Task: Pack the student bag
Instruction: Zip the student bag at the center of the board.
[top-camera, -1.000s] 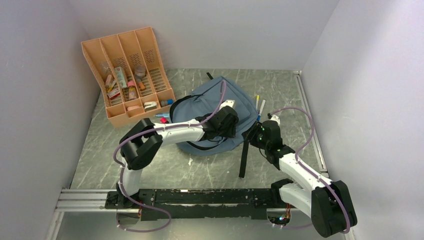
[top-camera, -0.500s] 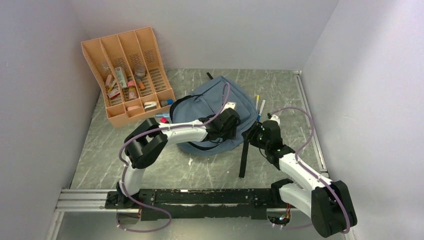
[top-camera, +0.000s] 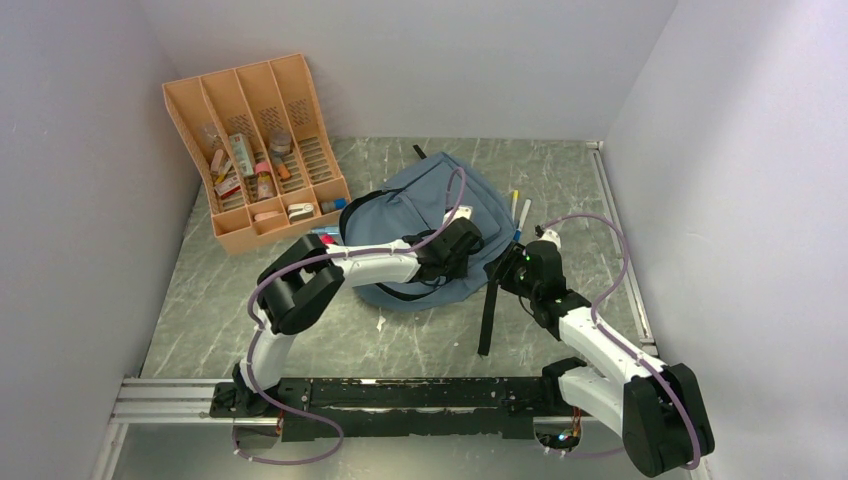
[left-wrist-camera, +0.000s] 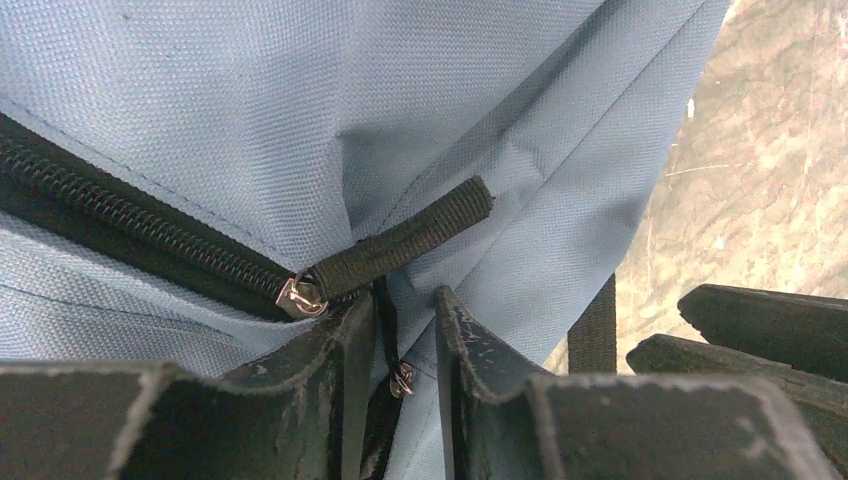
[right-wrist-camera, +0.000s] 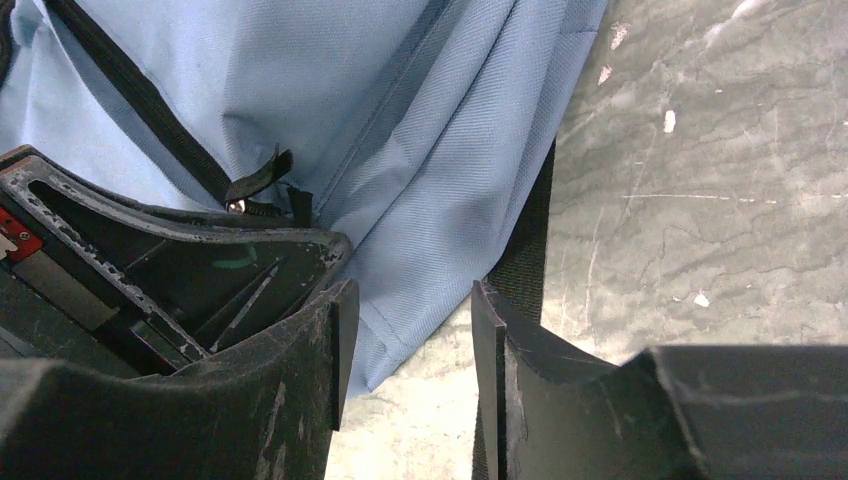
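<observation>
The grey-blue student bag (top-camera: 415, 195) lies flat mid-table. My left gripper (top-camera: 476, 244) rests on its right front part. In the left wrist view (left-wrist-camera: 405, 330) the jaws stand a narrow gap apart, straddling a thin black zipper pull with a metal ring (left-wrist-camera: 403, 378). A second webbing pull (left-wrist-camera: 410, 240) lies just above on the dark zipper (left-wrist-camera: 130, 235). My right gripper (top-camera: 508, 263) is open at the bag's right edge. In its wrist view (right-wrist-camera: 405, 345) a corner of the bag fabric (right-wrist-camera: 410, 250) sits between the jaws, not gripped.
A black strap (top-camera: 487, 315) runs from the bag toward the near edge, beside my right finger (right-wrist-camera: 525, 260). An orange file organiser (top-camera: 255, 140) with small items stands at the back left. Pens (top-camera: 520, 212) lie right of the bag. Small items (top-camera: 325, 236) lie by the organiser.
My left gripper has come down a little lower onto the bag, its elbow moving to the right. The right arm has hardly moved.
</observation>
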